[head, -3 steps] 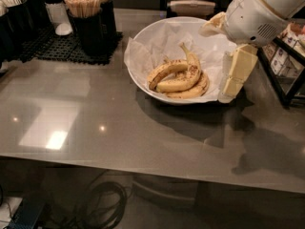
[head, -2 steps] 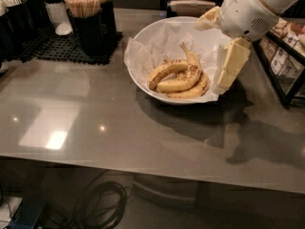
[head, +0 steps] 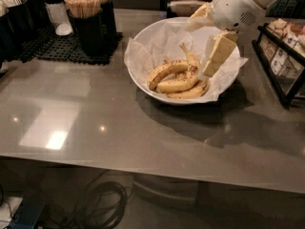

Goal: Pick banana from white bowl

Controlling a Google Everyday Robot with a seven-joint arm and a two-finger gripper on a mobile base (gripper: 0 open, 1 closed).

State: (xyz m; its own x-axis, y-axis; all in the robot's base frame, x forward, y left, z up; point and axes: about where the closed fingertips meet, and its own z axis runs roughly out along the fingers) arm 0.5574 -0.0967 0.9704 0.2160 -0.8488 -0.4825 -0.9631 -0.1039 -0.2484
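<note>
**Gripper over the bowl beside the bananas**

The gripper (head: pixel 208 69) hangs tilted above the white bowl (head: pixel 159 26); it is open; whether it is starting to close cannot be told. The bananas (head: pixel 174 78) lie heaped on crinkled paper (head: pixel 143 51) just left of and below its tip, none lifted.

Sitting wide and shallow on the grey table (head: pixel 95 128), toward its far right side: the white bowl (head: pixel 143 82), lined with crinkled white paper (head: pixel 157 42) spilling over the rim. Lying in the bowl's middle, curving together in a loose bunch: bananas (head: pixel 178 78), yellow and brown-speckled (three, as far as can be counted), one stem pointing up toward the back. Hanging above the bowl, near the bunch's right end: the gripper (head: pixel 208 70), tilting down and leftward.
</note>
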